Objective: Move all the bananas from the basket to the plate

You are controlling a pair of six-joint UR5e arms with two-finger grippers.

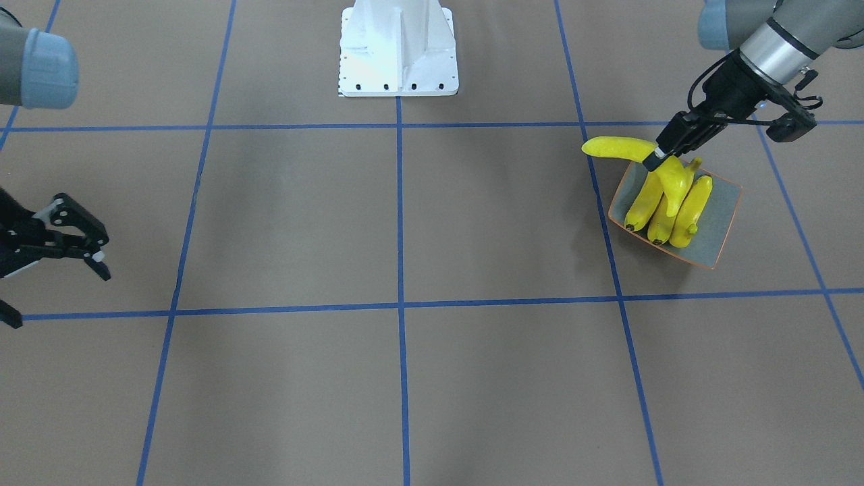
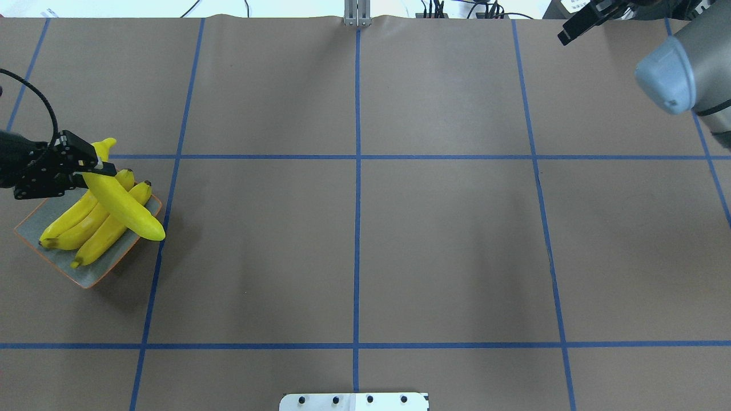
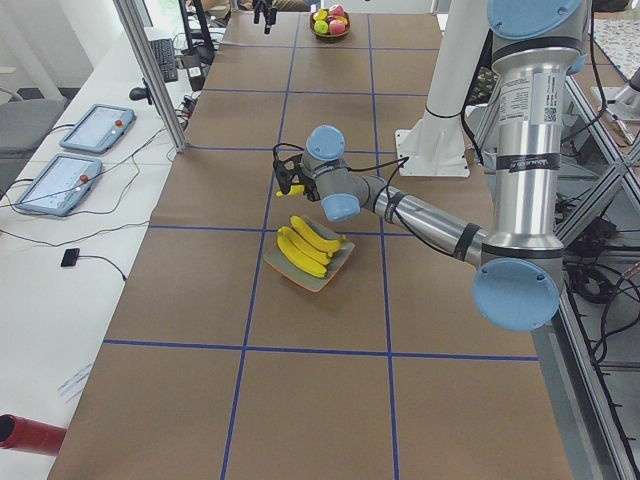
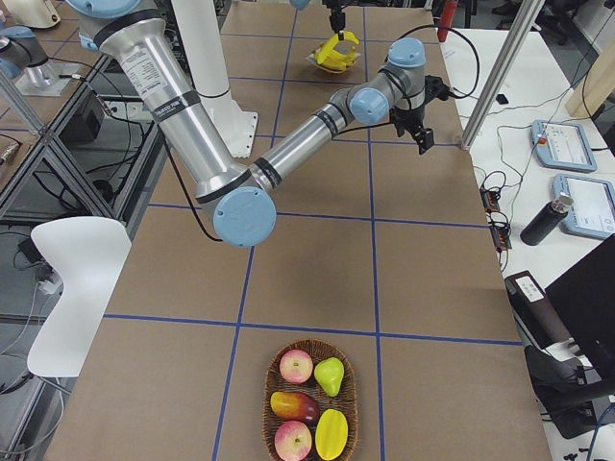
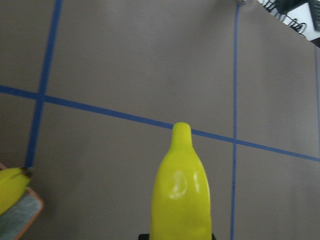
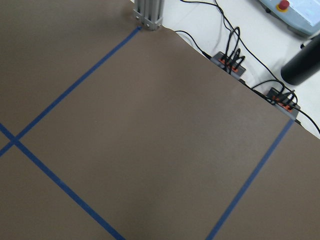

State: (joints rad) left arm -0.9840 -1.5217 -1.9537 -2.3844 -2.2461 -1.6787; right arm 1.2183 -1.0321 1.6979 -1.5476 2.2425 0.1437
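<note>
My left gripper point(image 1: 658, 158) is shut on a yellow banana point(image 2: 123, 208) and holds it slantwise high above the grey-blue plate point(image 2: 85, 277) at the table's left side. Three bananas point(image 2: 85, 225) lie side by side on the plate. In the left wrist view the held banana point(image 5: 182, 195) points forward, with the plate's corner point(image 5: 22, 215) at lower left. My right gripper point(image 1: 59, 297) is open and empty, far from the plate. The basket point(image 4: 309, 403) at the table's right end holds apples and other fruit; I see no bananas in it.
The white robot base point(image 1: 398, 47) stands at the table's near middle edge. A metal post point(image 2: 357, 14) and cables are at the far edge. Tablets point(image 3: 95, 128) lie on a side bench beyond the table.
</note>
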